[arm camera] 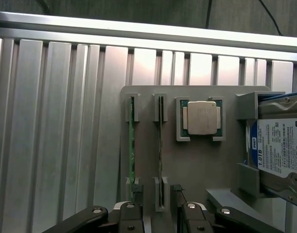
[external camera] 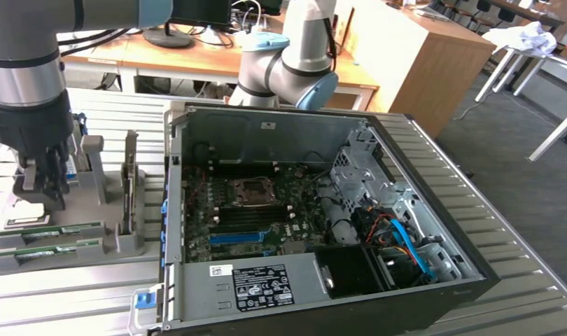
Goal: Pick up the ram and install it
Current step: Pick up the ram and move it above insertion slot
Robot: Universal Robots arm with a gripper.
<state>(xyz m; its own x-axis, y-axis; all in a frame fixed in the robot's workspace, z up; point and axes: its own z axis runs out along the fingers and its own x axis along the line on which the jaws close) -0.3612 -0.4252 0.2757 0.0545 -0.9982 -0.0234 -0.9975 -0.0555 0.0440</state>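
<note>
Bright, diffuse indoor light, no hard shadows. Strong sheen on ribbed metal table (arm camera: 56,121) in wrist view, pale streaks along slats. Dim inside computer case (external camera: 264,140), lower bay near black. Hard drive label (arm camera: 279,145) slightly washed out.

Ram (arm camera: 131,145): green edge. Processor (arm camera: 201,118): dull silver, green border. Hard drive (arm camera: 279,150): blue-and-white label. Holder (arm camera: 197,165): grey. Counter (arm camera: 56,121): ribbed silver.

- first ram stick (external camera: 52,229): long, thin green board with a pale sticker, standing on its long edge in a slot of the grey holder (external camera: 124,243), lower left of the exterior view.
- second ram stick (external camera: 45,250): same build, parallel, just below it in frame.
- Wrist view: both edge-on, first (arm camera: 160,145), second (arm camera: 131,145), not touching.
</note>
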